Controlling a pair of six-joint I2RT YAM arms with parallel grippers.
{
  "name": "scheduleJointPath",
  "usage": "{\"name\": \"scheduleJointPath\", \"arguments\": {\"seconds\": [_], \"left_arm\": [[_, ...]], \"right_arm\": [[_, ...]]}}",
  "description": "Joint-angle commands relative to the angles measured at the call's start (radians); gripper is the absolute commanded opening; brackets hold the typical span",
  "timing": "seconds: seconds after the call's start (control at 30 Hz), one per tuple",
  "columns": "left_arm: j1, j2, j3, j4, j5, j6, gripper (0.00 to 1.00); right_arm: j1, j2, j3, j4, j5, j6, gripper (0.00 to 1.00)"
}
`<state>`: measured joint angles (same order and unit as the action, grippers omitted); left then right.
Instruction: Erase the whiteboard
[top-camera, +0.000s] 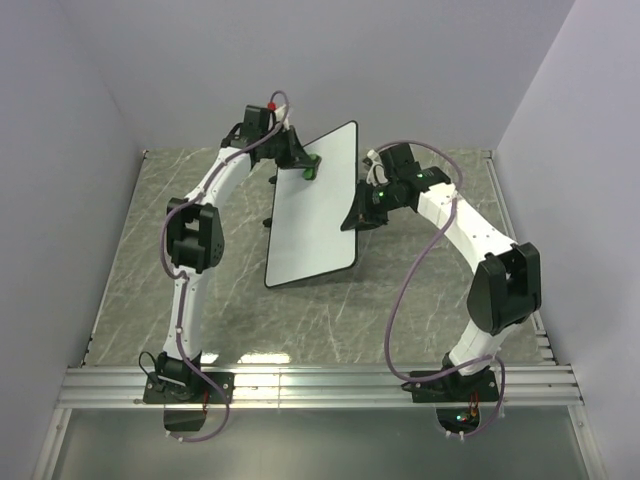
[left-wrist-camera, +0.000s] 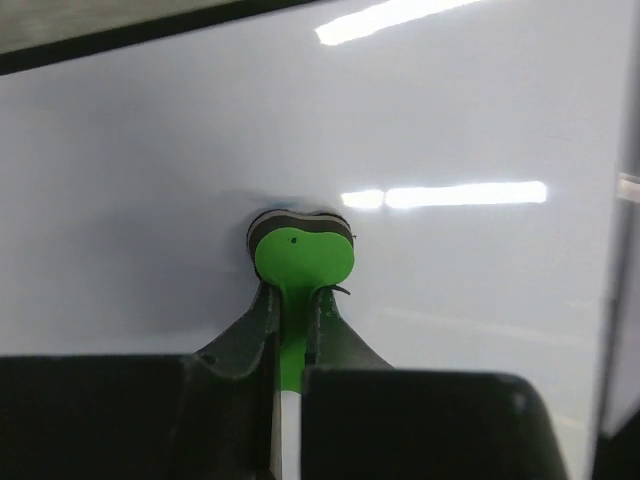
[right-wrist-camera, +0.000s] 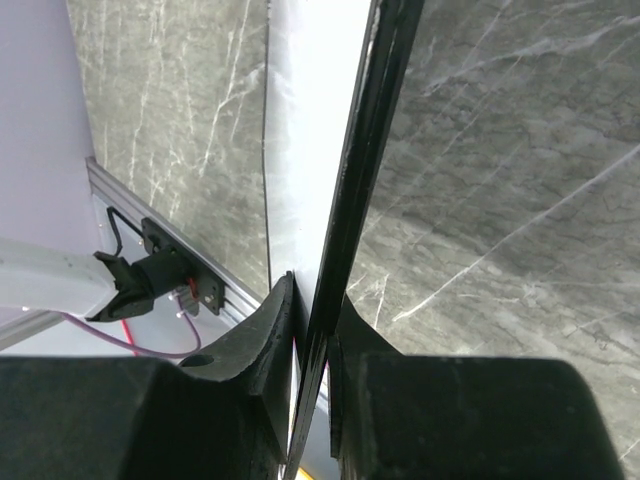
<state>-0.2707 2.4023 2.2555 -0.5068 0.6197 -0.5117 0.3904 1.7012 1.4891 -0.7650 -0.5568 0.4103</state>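
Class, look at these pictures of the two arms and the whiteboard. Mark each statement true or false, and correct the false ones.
1. The left gripper presses a green eraser against the whiteboard. True.
2. The whiteboard lies flat on the table. False: it stands tilted up on edge.
3. The right gripper is clamped on the whiteboard's rim. True.
4. The right gripper holds the green eraser. False: the left gripper holds it.
5. Blue scribbles cover the board's face. False: the face that shows is plain white.
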Motion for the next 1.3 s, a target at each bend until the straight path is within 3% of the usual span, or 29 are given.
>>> {"name": "scheduleJointPath", "arguments": {"seconds": [0.0,0.1,0.17,0.47,0.7,0.87,1.27], "left_arm": [[-0.076,-0.1,0.012,0.089,0.207,-0.017,0.0],[-0.076,-0.111,0.015,0.108,0.222,-0.028,0.0],[-0.076,-0.103,0.025,0.094,0.149,-0.031,0.0],[-0.024,0.026,0.075,-0.136,-0.343,0.027,0.0],[0.019,0.077,-0.052,-0.19,-0.422,0.067,0.0],[0.041,0.081,-0.102,-0.193,-0.388,0.059,0.0],[-0.105,-0.078,-0.094,-0.049,0.003,0.042,0.0]], "right_arm": [[0.111,0.092,-0.032,-0.112,0.098,-0.226,0.0],[0.122,0.092,-0.044,-0.112,0.103,-0.229,0.0],[0.13,0.092,-0.052,-0.111,0.103,-0.226,0.0],[0.133,0.081,-0.062,-0.115,0.118,-0.228,0.0],[0.131,0.089,-0.055,-0.119,0.141,-0.225,0.0],[0.133,0.1,-0.043,-0.116,0.136,-0.22,0.0],[0.133,0.146,-0.02,-0.097,0.124,-0.203,0.0]]}}
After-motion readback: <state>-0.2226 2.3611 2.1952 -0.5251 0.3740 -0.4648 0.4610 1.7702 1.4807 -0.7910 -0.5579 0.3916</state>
